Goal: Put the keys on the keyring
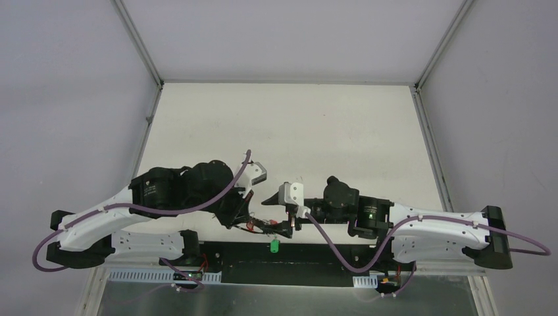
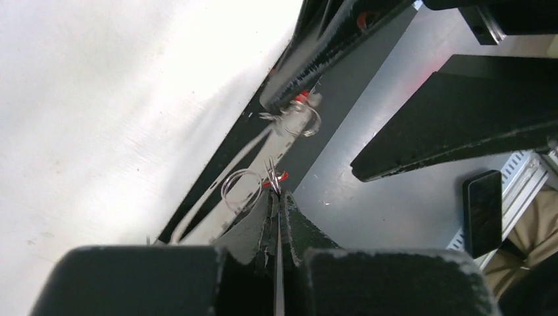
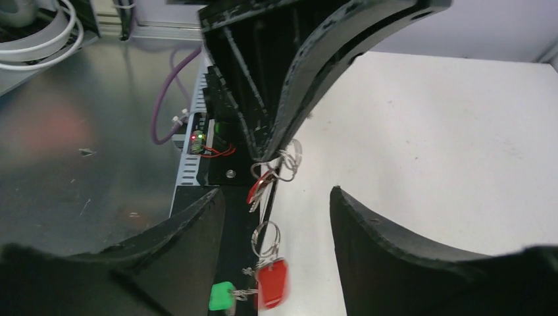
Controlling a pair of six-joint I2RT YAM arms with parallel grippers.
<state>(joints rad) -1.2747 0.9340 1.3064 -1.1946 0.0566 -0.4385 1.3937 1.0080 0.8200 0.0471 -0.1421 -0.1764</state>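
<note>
My left gripper [image 2: 278, 195] is shut on the thin wire keyring [image 2: 240, 187], seen at its tips in the right wrist view as wire loops [image 3: 289, 158]. A red-tagged key [image 3: 260, 187] hangs from those loops. Below it dangles a small ring [image 3: 266, 237] with a blurred red tag [image 3: 272, 283] and a green tag [image 3: 222, 296] beside it. The right gripper [image 3: 276, 197] stands open just under the left one, the small ring and tags between its fingers [image 3: 395, 243]. From above, both grippers [image 1: 245, 220] [image 1: 279, 212] meet at the table's near edge, with the green tag [image 1: 273, 245] below them.
A black strip [image 1: 316, 253] runs along the table's near edge, with a metal shelf [image 3: 79, 151] and cables [image 3: 168, 112] beyond it. The white table [image 1: 289, 125] stretches away behind the grippers, walled on three sides.
</note>
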